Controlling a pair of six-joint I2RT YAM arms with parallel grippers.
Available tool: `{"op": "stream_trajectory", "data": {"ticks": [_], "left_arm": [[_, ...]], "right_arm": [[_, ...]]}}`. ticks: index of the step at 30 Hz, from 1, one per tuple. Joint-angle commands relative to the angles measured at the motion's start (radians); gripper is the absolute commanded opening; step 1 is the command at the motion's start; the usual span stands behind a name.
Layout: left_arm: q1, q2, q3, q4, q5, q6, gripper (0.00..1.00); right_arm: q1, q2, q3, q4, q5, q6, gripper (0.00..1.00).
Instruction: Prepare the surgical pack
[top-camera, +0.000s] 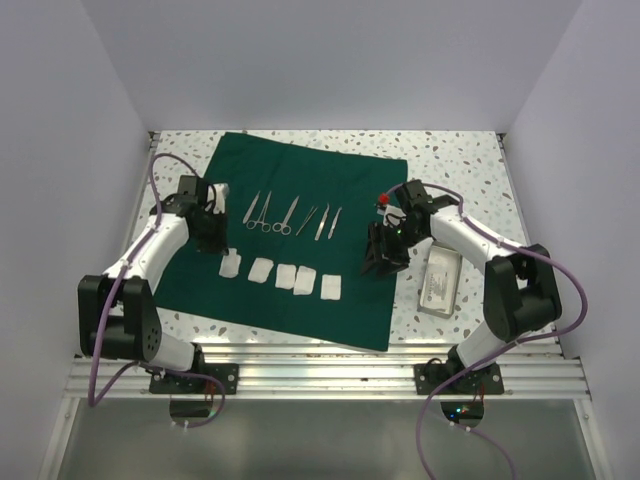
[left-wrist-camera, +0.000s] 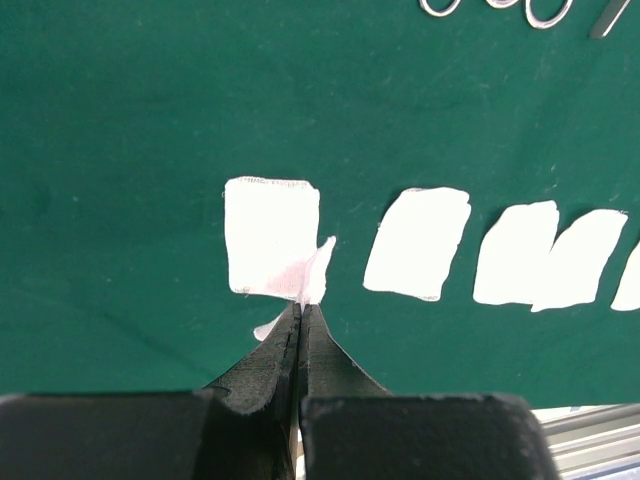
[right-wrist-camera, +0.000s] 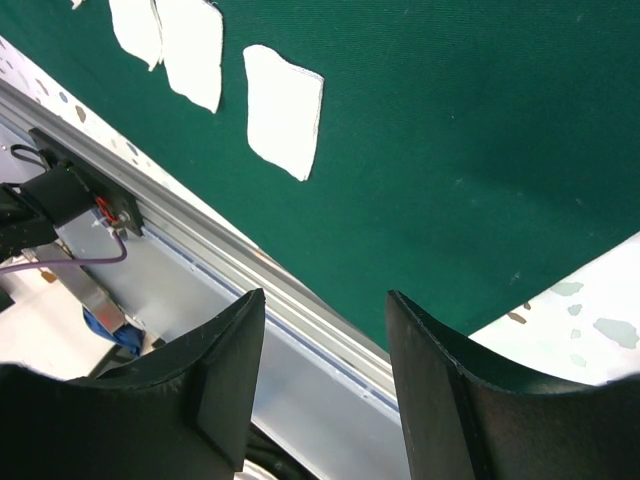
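Note:
The dark green drape (top-camera: 300, 240) lies flat mid-table. On its far half lie two steel scissors (top-camera: 270, 214) and the tweezers (top-camera: 322, 222). Several white gauze squares (top-camera: 290, 276) form a row on its near half. My left gripper (left-wrist-camera: 302, 305) is shut, pinching the lifted corner of the leftmost gauze square (left-wrist-camera: 270, 235); from above it (top-camera: 222, 245) stands at the row's left end. My right gripper (right-wrist-camera: 325, 295) is open and holds nothing, hovering over the drape's near right edge (top-camera: 378, 265). The shiny metal tray (top-camera: 440, 280) sits on the bare table right of the drape.
Aluminium rails (top-camera: 320, 375) run along the near table edge, and they show between my right fingers (right-wrist-camera: 250, 320). White walls close in the left, right and far sides. Speckled tabletop (top-camera: 460, 160) shows around the drape.

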Motion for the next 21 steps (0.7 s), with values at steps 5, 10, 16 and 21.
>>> {"op": "stream_trajectory", "data": {"ticks": [5,10,16,21], "left_arm": [[-0.002,0.008,0.039,-0.035,-0.022,0.042,0.0],[-0.002,0.05,0.047,-0.016,-0.022,0.063,0.0],[-0.002,0.074,0.053,-0.01,-0.035,0.093,0.0],[-0.002,0.102,0.055,0.004,-0.041,0.106,0.0]], "right_arm": [[0.004,0.004,0.033,-0.006,-0.025,-0.022,0.56],[0.006,0.007,0.039,-0.011,-0.023,-0.022,0.56],[0.006,0.007,0.035,-0.011,-0.015,-0.025,0.56],[0.004,0.013,0.042,-0.014,-0.012,-0.026,0.56]]}}
